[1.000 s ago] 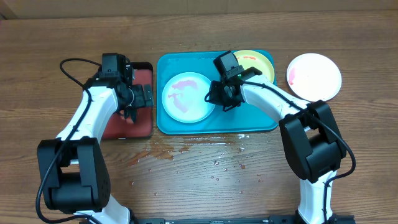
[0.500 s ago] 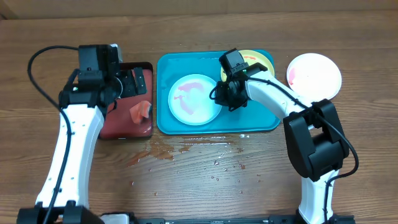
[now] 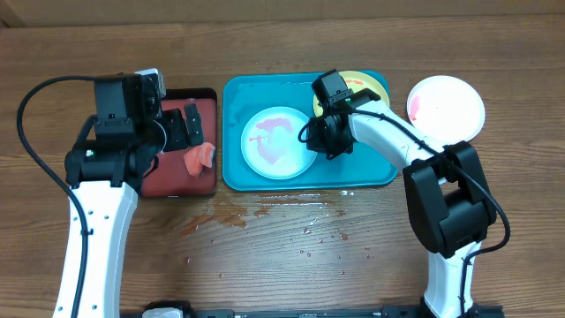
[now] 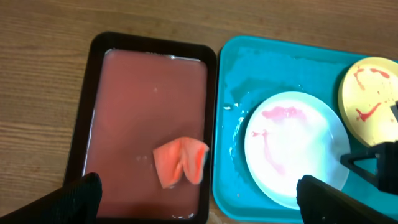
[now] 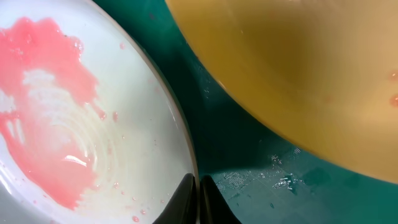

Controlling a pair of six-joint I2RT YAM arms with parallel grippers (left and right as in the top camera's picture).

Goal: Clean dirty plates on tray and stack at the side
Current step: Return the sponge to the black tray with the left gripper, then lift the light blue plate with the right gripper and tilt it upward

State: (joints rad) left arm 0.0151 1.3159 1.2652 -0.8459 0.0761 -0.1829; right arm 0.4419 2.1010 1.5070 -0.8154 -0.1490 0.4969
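Barely started: the light-blue round plastic plate (image 3: 278, 141) on the turquoise rectangular plastic tray (image 3: 234, 172) is red-smeared, nothing stacked. My right fingers (image 5: 185, 202) pinch its rim; left fingers (image 4: 78, 199) gape wide.

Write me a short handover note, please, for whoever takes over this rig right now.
Left gripper: open, empty, above the black-rimmed tray, where an orange cloth lies in reddish liquid.
Right gripper: fingers shut on the rim of the light blue plate, smeared pink, in the turquoise tray.
Yellow-green plate: that tray's far right corner, smeared red.
White plate: on the table right of the tray, pink smear showing.
Done: nothing clean, no stack. Left: wipe all three, stack them at the side.
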